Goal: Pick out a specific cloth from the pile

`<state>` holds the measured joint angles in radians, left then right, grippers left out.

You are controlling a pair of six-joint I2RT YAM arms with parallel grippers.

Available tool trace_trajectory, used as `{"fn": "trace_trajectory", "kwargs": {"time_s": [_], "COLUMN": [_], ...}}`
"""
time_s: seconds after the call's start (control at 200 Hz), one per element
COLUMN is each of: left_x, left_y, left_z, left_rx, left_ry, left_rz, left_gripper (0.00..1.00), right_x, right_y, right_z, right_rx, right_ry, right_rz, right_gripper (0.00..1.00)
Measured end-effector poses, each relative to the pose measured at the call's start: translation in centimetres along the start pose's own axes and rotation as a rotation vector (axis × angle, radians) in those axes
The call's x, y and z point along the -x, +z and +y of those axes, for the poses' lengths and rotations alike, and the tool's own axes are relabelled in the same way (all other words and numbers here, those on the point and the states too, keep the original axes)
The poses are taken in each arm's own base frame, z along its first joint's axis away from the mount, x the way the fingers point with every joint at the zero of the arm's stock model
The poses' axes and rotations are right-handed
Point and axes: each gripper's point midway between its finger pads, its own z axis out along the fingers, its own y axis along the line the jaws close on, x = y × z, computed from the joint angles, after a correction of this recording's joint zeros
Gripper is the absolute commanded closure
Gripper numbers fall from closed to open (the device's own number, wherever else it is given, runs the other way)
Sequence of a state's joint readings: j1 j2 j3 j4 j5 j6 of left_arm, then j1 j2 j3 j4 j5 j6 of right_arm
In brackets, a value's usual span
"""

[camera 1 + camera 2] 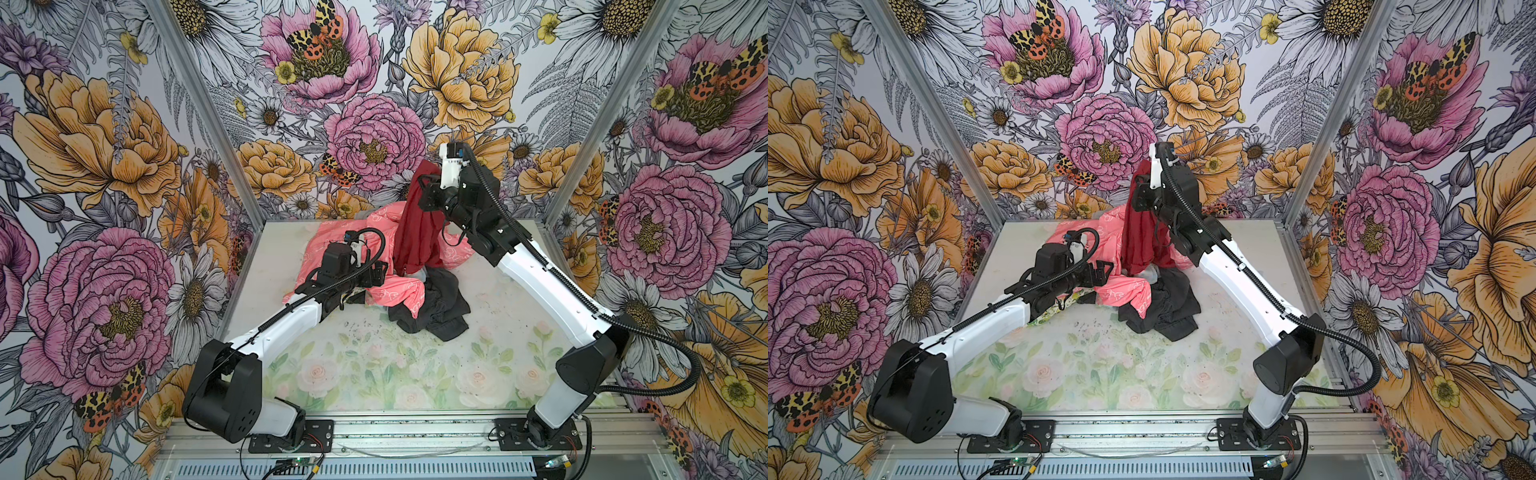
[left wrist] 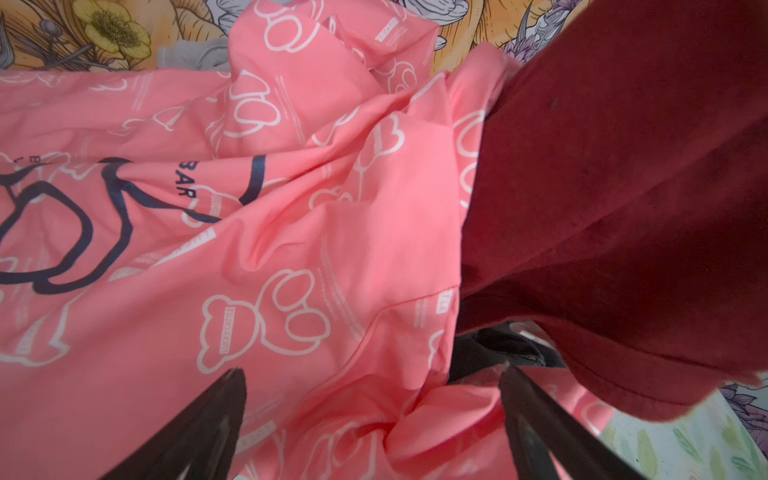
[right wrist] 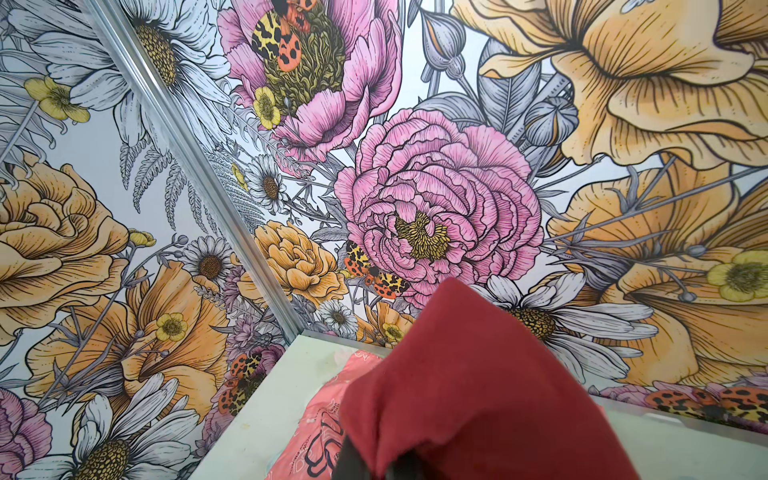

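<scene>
Right gripper [image 1: 424, 183] clamped on dark red cloth [image 1: 417, 237], which hangs above pile [image 1: 436, 307]; hem touches it. My plan: lift straight up, slowly. Left gripper [image 1: 379, 272] wide open over coral-pink garment [image 1: 332, 241]; I'd press it down if it drags.

Walls [image 1: 374, 83] all around are covered in loud floral wallpaper, big pink and orange blooms plus moths, with silver corner posts [image 1: 205, 104] upper left and right, and a pale rose-print tabletop [image 1: 374, 365] lower centre.
</scene>
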<state>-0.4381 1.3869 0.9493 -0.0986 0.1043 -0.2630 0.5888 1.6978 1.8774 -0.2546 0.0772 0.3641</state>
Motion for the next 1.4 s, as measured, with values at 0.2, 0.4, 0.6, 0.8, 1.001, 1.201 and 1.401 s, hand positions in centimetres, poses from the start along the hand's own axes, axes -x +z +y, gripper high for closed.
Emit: {"fn": "trace_trajectory", "kwargs": {"time_s": [0.2, 0.4, 0.6, 0.8, 1.001, 1.201, 1.401], "left_x": [2.0, 4.5, 7.7, 8.6, 9.1, 11.3, 15.4], "left_y": [-1.0, -1.1, 1.2, 4.2, 4.0, 1.6, -2.5], "left_z": [-5.8, -9.7, -11.8, -12.7, -12.5, -12.3, -13.9], "left_rx": [-0.134, -0.254, -0.312, -0.351, -0.351, -0.346, -0.386], "left_ry": [0.144, 0.221, 0.254, 0.258, 0.237, 0.234, 0.224], "left_rz": [-0.086, -0.187, -0.277, -0.296, -0.307, -0.355, -0.451], "left_gripper": [0.02, 0.01, 0.3, 1.0, 1.0, 1.0, 1.0], "right_x": [1.3, 1.8, 1.8, 0.9, -0.8, -3.4, -8.4], "right_y": [-0.6, -1.0, -1.3, -3.2, -5.6, -6.9, -6.1], "right_z": [0.4, 0.9, 1.2, 0.8, -1.6, -4.8, -6.6], "right_rx": [0.012, 0.038, 0.057, 0.05, -0.002, -0.063, -0.055], "right_ry": [0.003, 0.012, 0.036, 0.06, 0.068, 0.072, 0.078], "right_rz": [-0.027, -0.034, -0.029, -0.012, 0.006, 0.03, 0.099], "right_gripper": [1.0, 1.0, 1.0, 1.0, 1.0, 1.0, 1.0]}}
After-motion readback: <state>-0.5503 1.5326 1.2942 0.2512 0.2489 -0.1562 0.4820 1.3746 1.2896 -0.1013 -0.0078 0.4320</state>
